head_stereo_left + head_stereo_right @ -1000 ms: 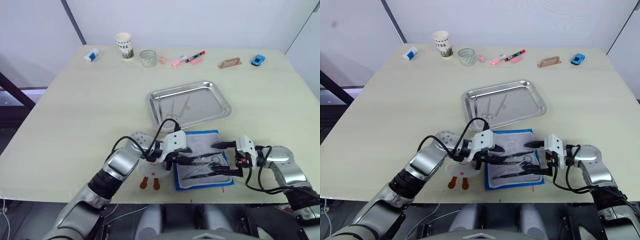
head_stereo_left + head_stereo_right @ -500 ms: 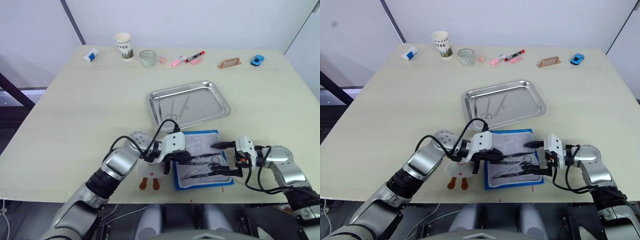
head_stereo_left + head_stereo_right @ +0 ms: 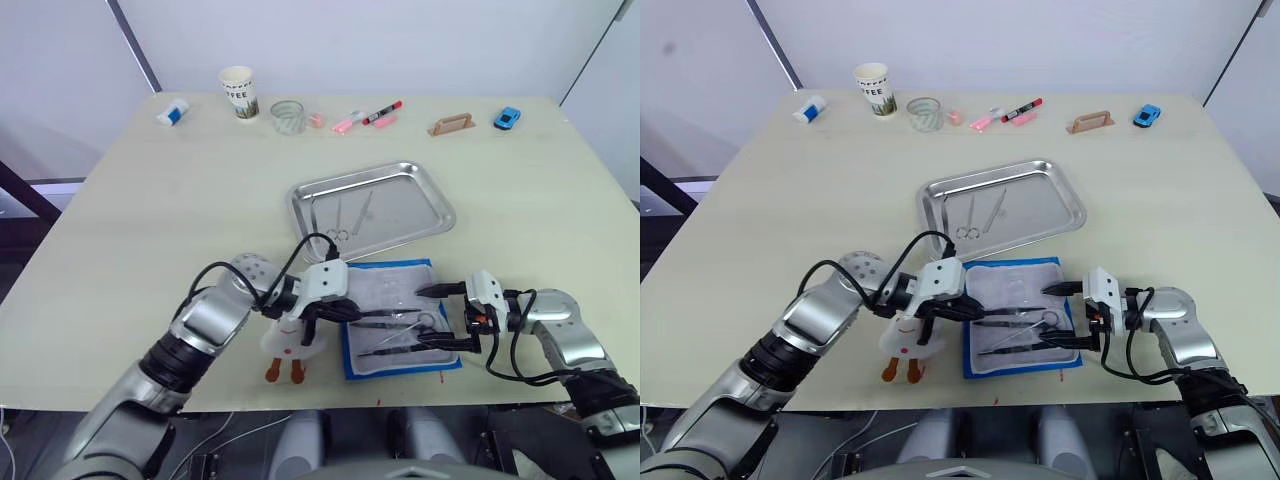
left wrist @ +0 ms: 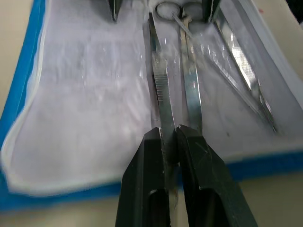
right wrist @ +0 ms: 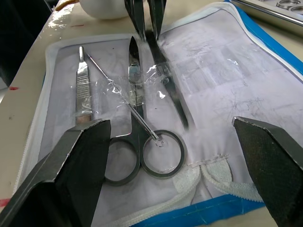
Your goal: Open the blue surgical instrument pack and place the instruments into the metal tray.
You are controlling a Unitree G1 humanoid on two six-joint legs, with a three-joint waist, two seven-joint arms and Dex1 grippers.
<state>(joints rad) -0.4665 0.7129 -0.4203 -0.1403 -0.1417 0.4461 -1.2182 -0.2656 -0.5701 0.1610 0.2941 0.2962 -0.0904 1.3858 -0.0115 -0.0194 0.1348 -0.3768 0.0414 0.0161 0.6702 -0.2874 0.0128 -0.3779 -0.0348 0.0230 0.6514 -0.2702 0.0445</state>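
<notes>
- Blue surgical instrument pack (image 3: 400, 318) lies open, lower centre of frame; metal tray (image 3: 372, 210) above it holds three instruments already
- My left tool (image 4: 171, 135) clenched on tweezers (image 4: 176, 85); right tool (image 3: 442, 318) spread wide; several instruments left

Pale beige table (image 3: 150, 220), plain white walls behind, dark diagonal pole at bkgd left.

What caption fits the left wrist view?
Left gripper pinching tweezers lying in the opened blue pack.
</notes>
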